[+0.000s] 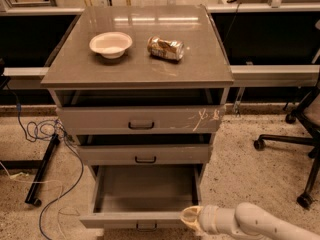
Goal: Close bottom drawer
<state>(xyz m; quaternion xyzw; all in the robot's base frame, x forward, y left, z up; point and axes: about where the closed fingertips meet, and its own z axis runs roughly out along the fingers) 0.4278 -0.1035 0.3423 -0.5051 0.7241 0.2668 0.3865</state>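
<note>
The bottom drawer (125,219), open at lower centre, looks rigid and light. The gripper (192,218) is at its front's right end; I can't tell its state. Push flat there.

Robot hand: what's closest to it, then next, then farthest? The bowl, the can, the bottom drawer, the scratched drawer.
The hand is low down, right of centre.
1. Bottom drawer: lowest, pulled open, right at the hand.
2. Scratched drawer: higher, top of the three.
3. Can: on the cabinet top, right side.
4. Bowl: on top, left side.
</note>
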